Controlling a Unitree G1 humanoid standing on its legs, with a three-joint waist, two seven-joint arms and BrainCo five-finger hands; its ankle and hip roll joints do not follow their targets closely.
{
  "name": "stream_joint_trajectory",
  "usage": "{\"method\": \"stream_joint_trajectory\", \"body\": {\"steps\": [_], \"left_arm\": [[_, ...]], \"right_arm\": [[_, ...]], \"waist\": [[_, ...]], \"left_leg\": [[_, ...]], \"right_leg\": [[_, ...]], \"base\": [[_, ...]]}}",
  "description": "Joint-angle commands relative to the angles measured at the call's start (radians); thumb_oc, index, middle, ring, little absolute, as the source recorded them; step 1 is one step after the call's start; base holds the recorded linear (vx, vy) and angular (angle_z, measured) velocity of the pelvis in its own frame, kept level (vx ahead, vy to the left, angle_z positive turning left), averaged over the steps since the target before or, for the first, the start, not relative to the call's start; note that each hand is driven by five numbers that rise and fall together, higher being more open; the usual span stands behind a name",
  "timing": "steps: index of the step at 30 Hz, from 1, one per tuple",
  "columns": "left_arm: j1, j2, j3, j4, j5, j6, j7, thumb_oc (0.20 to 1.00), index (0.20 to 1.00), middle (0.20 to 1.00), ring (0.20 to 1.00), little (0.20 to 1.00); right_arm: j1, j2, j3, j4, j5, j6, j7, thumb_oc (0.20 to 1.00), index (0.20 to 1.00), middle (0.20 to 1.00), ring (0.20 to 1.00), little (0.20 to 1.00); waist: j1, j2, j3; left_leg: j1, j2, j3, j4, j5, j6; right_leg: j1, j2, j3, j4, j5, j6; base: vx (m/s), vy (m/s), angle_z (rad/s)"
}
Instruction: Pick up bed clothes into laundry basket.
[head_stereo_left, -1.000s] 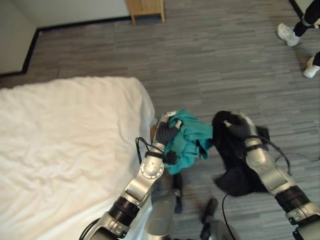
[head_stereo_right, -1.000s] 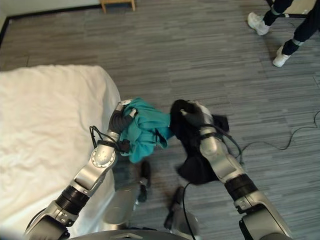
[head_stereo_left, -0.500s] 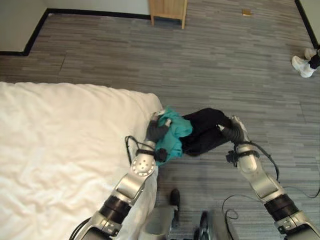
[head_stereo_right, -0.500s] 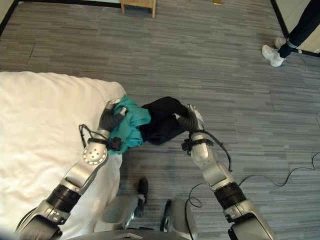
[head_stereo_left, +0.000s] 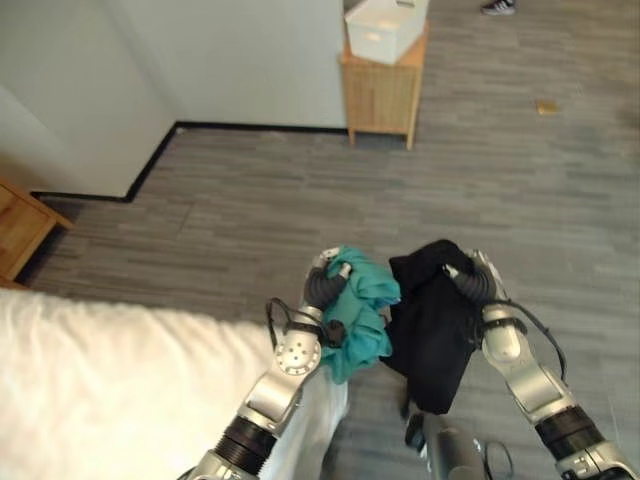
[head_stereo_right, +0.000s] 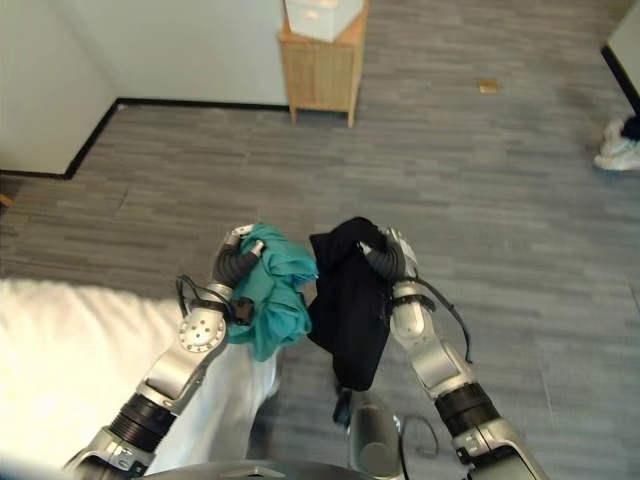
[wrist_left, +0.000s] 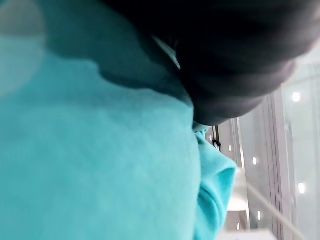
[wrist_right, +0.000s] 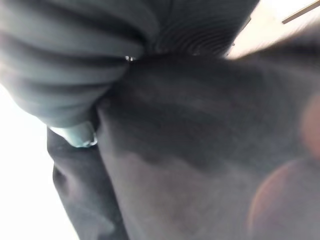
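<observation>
Left hand (head_stereo_left: 325, 285) clenches the teal garment (head_stereo_left: 362, 315), right hand (head_stereo_left: 470, 280) just beside it grips the black garment (head_stereo_left: 432, 325); both hang clear of the bed (head_stereo_left: 110, 390) for carrying.

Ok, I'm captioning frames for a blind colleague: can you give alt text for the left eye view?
The robot's left hand grips a teal garment and its right hand a black garment, both held over grey floor beside a white bed.

Both my arms are raised in front of me, elbows bent. My left hand (head_stereo_left: 327, 283) is curled tight; my right hand (head_stereo_left: 472, 278) is clenched likewise, just beside it.
</observation>
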Motion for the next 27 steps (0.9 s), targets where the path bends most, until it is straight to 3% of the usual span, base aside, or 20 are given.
{"method": "stream_joint_trajectory", "body": {"steps": [1, 2, 3, 4, 5, 6, 7, 8, 9, 10, 11, 12, 13, 16, 18, 19, 20, 22, 24, 27], "left_arm": [[-0.057, 0.081, -0.044, -0.095, -0.021, -0.070, 0.001, 0.200, 0.200, 0.200, 0.200, 0.200], [-0.057, 0.081, -0.044, -0.095, -0.021, -0.070, 0.001, 0.200, 0.200, 0.200, 0.200, 0.200], [-0.062, 0.066, -0.062, -0.079, -0.034, -0.057, 0.016, 0.200, 0.200, 0.200, 0.200, 0.200], [-0.064, 0.066, -0.064, -0.077, -0.034, -0.058, 0.017, 0.200, 0.200, 0.200, 0.200, 0.200], [-0.066, 0.061, -0.071, -0.071, -0.034, -0.053, 0.016, 0.200, 0.200, 0.200, 0.200, 0.200], [-0.063, 0.047, -0.078, -0.044, -0.026, -0.046, 0.019, 0.200, 0.200, 0.200, 0.200, 0.200], [-0.060, 0.045, -0.080, -0.032, -0.021, -0.047, 0.020, 0.200, 0.200, 0.200, 0.200, 0.200], [-0.059, 0.048, -0.085, -0.026, -0.017, -0.049, 0.016, 0.200, 0.200, 0.200, 0.200, 0.200], [-0.058, 0.046, -0.085, -0.025, -0.017, -0.049, 0.016, 0.200, 0.200, 0.200, 0.200, 0.200], [-0.065, 0.037, -0.093, 0.000, -0.001, -0.050, 0.017, 0.200, 0.200, 0.200, 0.200, 0.200], [-0.065, 0.037, -0.094, 0.001, -0.001, -0.050, 0.017, 0.200, 0.200, 0.200, 0.200, 0.200], [-0.081, 0.024, -0.104, 0.020, 0.011, -0.048, 0.018, 0.200, 0.200, 0.200, 0.200, 0.200], [-0.087, 0.020, -0.102, 0.022, 0.011, -0.050, 0.020, 0.200, 0.200, 0.200, 0.200, 0.200], [-0.085, 0.025, -0.115, 0.033, 0.011, -0.040, 0.014, 0.200, 0.200, 0.200, 0.200, 0.200], [-0.092, 0.038, -0.133, 0.042, 0.007, -0.037, 0.023, 0.200, 0.200, 0.200, 0.200, 0.200], [-0.098, 0.038, -0.136, 0.044, -0.002, -0.036, 0.031, 0.200, 0.200, 0.200, 0.200, 0.200], [-0.110, 0.042, -0.138, 0.045, -0.005, -0.036, 0.041, 0.200, 0.200, 0.200, 0.200, 0.200], [-0.123, 0.045, -0.131, 0.051, 0.003, -0.042, 0.051, 0.200, 0.200, 0.200, 0.200, 0.200], [-0.151, 0.040, -0.136, 0.053, -0.003, -0.049, 0.056, 0.200, 0.200, 0.200, 0.200, 0.200], [-0.154, 0.041, -0.139, 0.045, 0.001, -0.056, 0.037, 0.200, 0.200, 0.200, 0.200, 0.200]], "right_arm": [[-0.073, -0.028, 0.014, -0.104, -0.008, -0.064, -0.032, 0.200, 0.200, 0.200, 0.200, 0.200], [-0.073, -0.028, 0.014, -0.104, -0.008, -0.064, -0.032, 0.200, 0.200, 0.200, 0.200, 0.200], [-0.069, -0.026, 0.020, -0.098, 0.000, -0.064, -0.042, 0.200, 0.200, 0.200, 0.200, 0.200], [-0.069, -0.026, 0.019, -0.097, 0.000, -0.064, -0.043, 0.200, 0.200, 0.200, 0.200, 0.200], [-0.066, -0.027, 0.016, -0.099, 0.003, -0.065, -0.046, 0.200, 0.200, 0.200, 0.200, 0.200], [-0.059, -0.028, 0.016, -0.084, 0.003, -0.070, -0.051, 0.200, 0.200, 0.200, 0.200, 0.200], [-0.057, -0.030, 0.016, -0.078, 0.001, -0.073, -0.056, 0.200, 0.200, 0.200, 0.200, 0.200], [-0.052, -0.034, 0.012, -0.076, -0.002, -0.073, -0.051, 0.200, 0.200, 0.200, 0.200, 0.200], [-0.051, -0.035, 0.011, -0.077, -0.002, -0.073, -0.051, 0.200, 0.200, 0.200, 0.200, 0.200], [-0.057, -0.032, 0.006, -0.049, 0.002, -0.072, -0.063, 0.200, 0.200, 0.200, 0.200, 0.200], [-0.058, -0.032, 0.006, -0.049, 0.002, -0.072, -0.063, 0.200, 0.200, 0.200, 0.200, 0.200], [-0.070, -0.026, 0.001, -0.030, 0.002, -0.069, -0.075, 0.200, 0.200, 0.200, 0.200, 0.200], [-0.071, -0.026, 0.003, -0.029, -0.004, -0.064, -0.071, 0.200, 0.200, 0.200, 0.200, 0.200], [-0.060, -0.021, 0.011, -0.007, -0.046, -0.050, -0.072, 0.200, 0.200, 0.200, 0.200, 0.200], [-0.043, -0.023, 0.009, 0.007, -0.072, -0.043, -0.073, 0.200, 0.200, 0.200, 0.200, 0.200], [-0.050, -0.024, 0.010, 0.010, -0.075, -0.035, -0.072, 0.200, 0.200, 0.200, 0.200, 0.200], [-0.068, -0.028, 0.011, 0.011, -0.074, -0.033, -0.076, 0.200, 0.200, 0.200, 0.200, 0.200], [-0.080, -0.049, -0.002, 0.011, -0.083, -0.032, -0.074, 0.200, 0.200, 0.200, 0.200, 0.200], [-0.095, -0.069, -0.026, 0.004, -0.081, -0.032, -0.082, 0.200, 0.200, 0.200, 0.200, 0.200], [-0.076, -0.102, -0.071, -0.015, -0.077, -0.028, -0.092, 0.200, 0.200, 0.200, 0.200, 0.200]], "waist": [[0.052, -0.068, 0.068], [0.051, -0.069, 0.066], [0.073, -0.079, 0.082], [0.078, -0.083, 0.082], [0.088, -0.081, 0.081], [0.102, -0.078, 0.063], [0.118, -0.081, 0.056], [0.118, -0.069, 0.047], [0.122, -0.071, 0.047], [0.133, -0.052, 0.040], [0.135, -0.052, 0.042], [0.144, -0.039, 0.030], [0.147, -0.038, 0.013], [0.183, -0.073, -0.025], [0.178, -0.094, -0.021], [0.160, -0.088, -0.010], [0.136, -0.074, 0.002], [0.090, -0.043, 0.011], [0.049, -0.026, 0.025], [0.000, -0.023, 0.016]], "left_leg": [[-0.135, 0.033, -0.114, -0.044, -0.009, 0.046], [-0.138, 0.031, -0.115, -0.044, -0.008, 0.047], [-0.222, 0.023, -0.129, -0.156, -0.079, 0.061], [-0.218, 0.021, -0.123, -0.163, -0.077, 0.063], [-0.210, 0.018, -0.117, -0.271, -0.088, 0.063], [-0.168, -0.003, -0.105, -0.558, -0.108, 0.063], [-0.150, -0.020, -0.096, -0.741, -0.025, 0.056], [-0.159, -0.010, -0.079, -0.818, 0.022, 0.050], [-0.145, -0.010, -0.074, -0.843, 0.034, 0.049], [-0.163, 0.004, 0.040, -0.992, 0.105, 0.035], [-0.158, 0.004, 0.042, -0.998, 0.107, 0.035], [-0.200, 0.014, 0.165, -1.023, 0.117, 0.037], [-0.189, 0.019, 0.203, -1.025, 0.112, 0.049], [-0.151, -0.022, 0.163, -1.025, 0.126, 0.090], [-0.070, -0.046, 0.164, -1.025, 0.098, 0.128], [-0.037, -0.050, 0.147, -1.025, 0.089, 0.140], [-0.008, -0.051, 0.116, -1.025, 0.077, 0.150], [0.052, -0.033, 0.073, -1.025, 0.039, 0.146], [0.094, -0.036, 0.025, -1.025, 0.017, 0.133], [0.131, -0.038, -0.038, -1.025, -0.022, 0.110]], "right_leg": [[0.228, -0.017, 0.019, -0.147, -0.111, 0.185], [0.225, -0.018, 0.019, -0.147, -0.111, 0.185], [0.265, -0.013, 0.050, -0.147, -0.145, 0.197], [0.264, -0.018, 0.054, -0.147, -0.145, 0.198], [0.275, -0.018, 0.070, -0.147, -0.158, 0.205], [0.299, -0.009, 0.090, -0.147, -0.181, 0.228], [0.322, -0.005, 0.104, -0.147, -0.200, 0.233], [0.344, 0.013, 0.110, -0.147, -0.215, 0.230], [0.346, 0.011, 0.114, -0.147, -0.215, 0.229], [0.397, 0.028, 0.100, -0.147, -0.255, 0.222], [0.398, 0.027, 0.102, -0.147, -0.256, 0.222], [0.441, 0.047, 0.078, -0.147, -0.287, 0.217], [0.455, 0.050, 0.075, -0.147, -0.292, 0.225], [0.522, 0.041, 0.126, -0.146, -0.266, 0.238], [0.486, 0.002, 0.125, 0.089, -0.200, 0.309], [0.421, -0.023, 0.128, 0.251, -0.135, 0.352], [0.332, -0.019, 0.161, 0.431, -0.072, 0.372], [0.200, -0.016, 0.188, 0.568, -0.089, 0.365], [0.117, -0.025, 0.190, 0.524, -0.148, 0.328], [0.111, -0.028, 0.168, 0.267, -0.197, 0.291]], "base": [[0.18, -0.040, -0.69], [0.25, 0.021, -0.68], [0.27, 0.019, -0.64], [0.40, 0.060, -0.35], [0.46, 0.165, -0.39], [0.65, 0.207, -0.87], [0.67, 0.211, -0.99], [0.36, 0.083, -1.06], [0.51, 0.099, -0.91], [0.36, 0.054, -1.00], [0.67, 0.121, -0.55], [0.49, 0.094, -0.28], [0.70, 0.137, -0.08], [0.55, 0.097, 0.19], [0.51, 0.081, -0.22], [0.43, 0.116, 0.11], [0.43, 0.109, 0.12], [0.43, 0.070, 0.93], [0.45, -0.016, 0.88], [0.52, -0.141, 1.30]]}}
